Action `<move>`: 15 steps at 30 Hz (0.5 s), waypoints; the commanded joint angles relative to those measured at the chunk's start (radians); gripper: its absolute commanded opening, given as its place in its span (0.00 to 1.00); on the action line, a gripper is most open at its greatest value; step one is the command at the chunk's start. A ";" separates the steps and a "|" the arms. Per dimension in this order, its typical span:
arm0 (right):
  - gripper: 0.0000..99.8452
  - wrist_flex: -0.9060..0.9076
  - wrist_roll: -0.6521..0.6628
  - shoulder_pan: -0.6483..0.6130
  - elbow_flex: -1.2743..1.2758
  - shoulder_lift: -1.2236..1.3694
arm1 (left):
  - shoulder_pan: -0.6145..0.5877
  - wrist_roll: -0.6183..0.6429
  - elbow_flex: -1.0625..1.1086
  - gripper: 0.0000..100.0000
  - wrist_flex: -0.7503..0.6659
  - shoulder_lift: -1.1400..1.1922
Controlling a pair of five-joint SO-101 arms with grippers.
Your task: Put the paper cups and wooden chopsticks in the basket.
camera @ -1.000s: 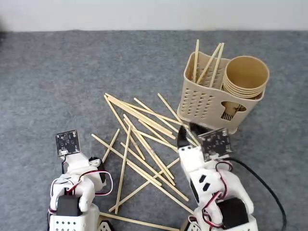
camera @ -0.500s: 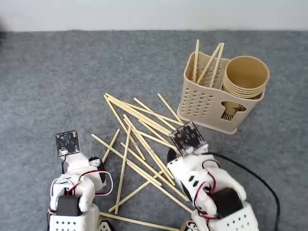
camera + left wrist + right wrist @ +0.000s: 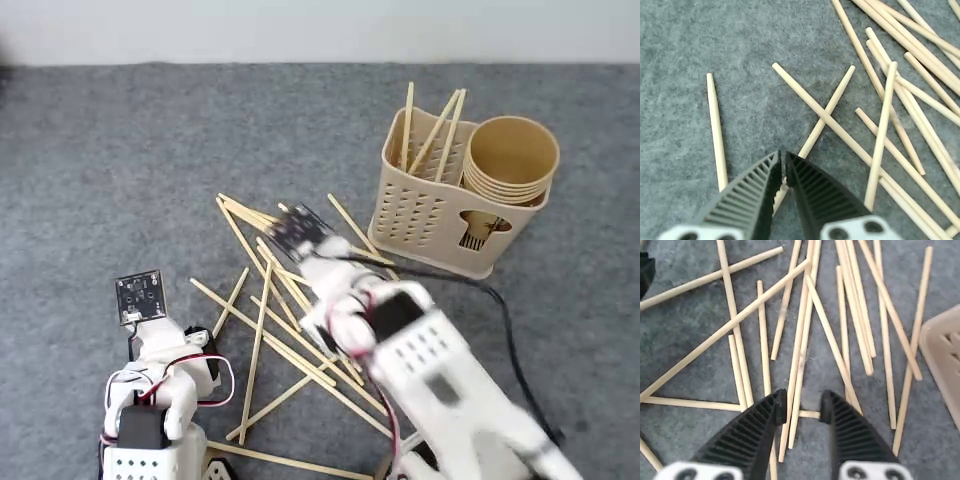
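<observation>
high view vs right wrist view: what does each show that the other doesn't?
High view adds the stacked paper cups in the basket, chopsticks standing in its other compartment, and the left arm at the near edge. Right wrist view adds the right tool, open, just above loose chopsticks. Shared: loose chopsticks scattered on the grey mat, and the basket, of which the wrist view catches a corner.

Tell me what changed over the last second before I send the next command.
The right gripper swung from the front of the basket out over the loose chopsticks and now hangs open above them, holding nothing. The left gripper stayed where it was, shut. The basket, the paper cups and the chopsticks kept their places.
</observation>
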 commanded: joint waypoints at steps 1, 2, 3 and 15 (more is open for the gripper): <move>0.19 -0.004 -0.002 -0.005 -0.163 0.209 | 0.002 -0.005 -0.008 0.01 0.003 -0.012; 0.19 -0.004 -0.002 -0.005 -0.192 0.263 | 0.002 -0.005 -0.008 0.01 0.003 -0.012; 0.18 -0.004 -0.002 -0.005 -0.218 0.309 | 0.002 -0.005 -0.008 0.01 0.003 -0.012; 0.17 -0.007 0.005 -0.005 -0.505 0.751 | 0.002 -0.005 -0.008 0.01 0.003 -0.012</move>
